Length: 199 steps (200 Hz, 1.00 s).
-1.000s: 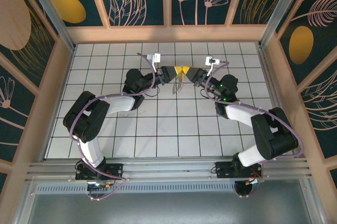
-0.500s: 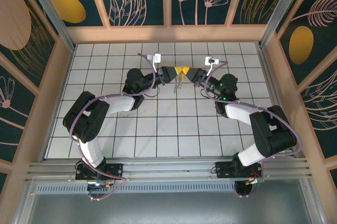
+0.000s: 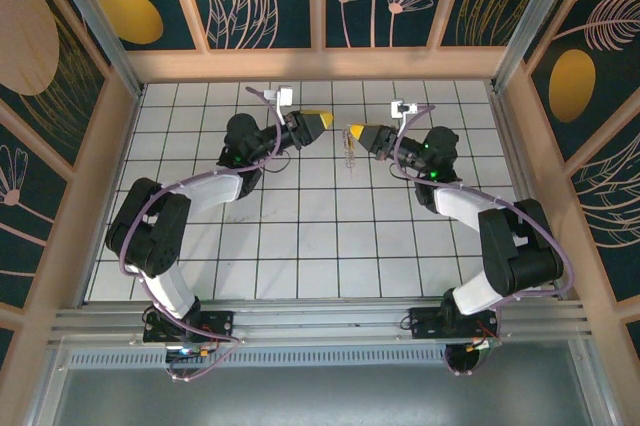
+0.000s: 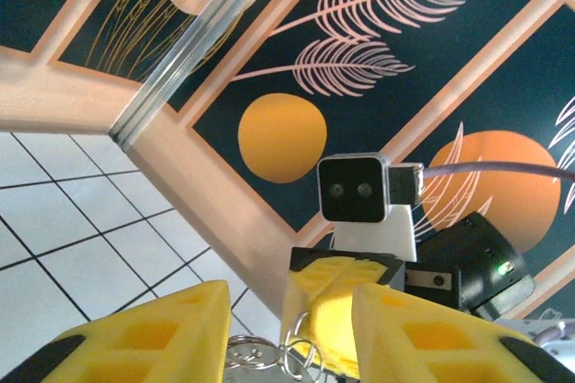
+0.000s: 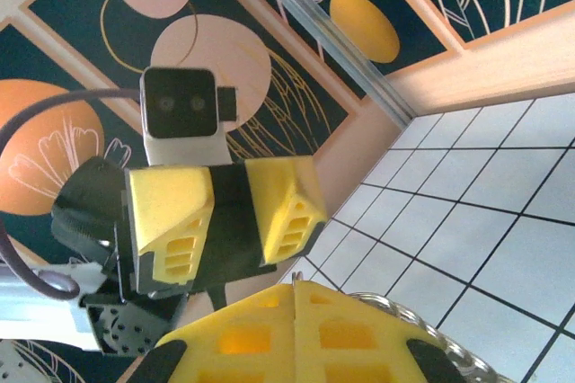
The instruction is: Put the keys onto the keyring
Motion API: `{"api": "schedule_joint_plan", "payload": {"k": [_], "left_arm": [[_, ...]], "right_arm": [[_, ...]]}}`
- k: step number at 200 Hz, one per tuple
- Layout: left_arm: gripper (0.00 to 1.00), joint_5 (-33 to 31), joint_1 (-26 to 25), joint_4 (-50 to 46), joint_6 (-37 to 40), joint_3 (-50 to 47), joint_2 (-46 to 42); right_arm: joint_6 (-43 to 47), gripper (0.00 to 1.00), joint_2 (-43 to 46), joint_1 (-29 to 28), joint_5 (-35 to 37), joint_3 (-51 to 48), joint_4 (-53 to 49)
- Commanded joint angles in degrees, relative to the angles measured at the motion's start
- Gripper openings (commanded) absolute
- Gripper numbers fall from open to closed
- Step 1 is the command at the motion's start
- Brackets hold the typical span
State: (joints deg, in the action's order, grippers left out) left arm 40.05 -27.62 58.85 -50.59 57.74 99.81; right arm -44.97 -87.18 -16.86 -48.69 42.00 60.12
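A: So, where's the keyring now?

B: At the right gripper. Its yellow tips are pressed flat together, and a silvery arc of the ring sticks out beside them in the right wrist view.

A: And the keys?

B: From above, they hang as a thin silvery bunch just under that gripper's tip, over the white tiles near the back of the table. I can't count them.

A: Is the left gripper holding anything?

B: No. Its fingers stand apart with a dark gap between them, and nothing is clamped there. It points at the right gripper, tip facing tip, a little apart.

A: What does the left wrist view add?

B: Small wire rings low between its own two fingers, right under the other gripper's yellow tip.
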Motion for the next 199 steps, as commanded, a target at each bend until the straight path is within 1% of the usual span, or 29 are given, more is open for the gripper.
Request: {"api": "schedule_joint_plan", "payload": {"k": [1,30,96,171,199], "left_arm": [[0.41,5.39,0.8,-5.46,4.86,3.67,-0.01],[0.43,10.13,1.25,-10.81,7.8,7.19,1.52],[0.42,13.24,1.25,-15.63,11.63,9.65,3.46],[0.41,15.21,1.17,-14.77,11.36,9.59,4.9],[0.37,16.28,1.07,-12.76,9.99,9.26,5.34]], "right_arm": [[3.5,0.0,-0.7,0.45,-4.49,3.22,-2.12],[3.97,0.0,-1.74,0.55,-6.35,4.89,-3.16],[2.93,0.0,-2.61,0.55,-7.46,5.59,-2.0],[2.53,0.0,-2.34,0.52,-7.3,5.25,-1.32],[2.13,0.0,-2.57,0.52,-7.12,5.12,-0.67]]}}
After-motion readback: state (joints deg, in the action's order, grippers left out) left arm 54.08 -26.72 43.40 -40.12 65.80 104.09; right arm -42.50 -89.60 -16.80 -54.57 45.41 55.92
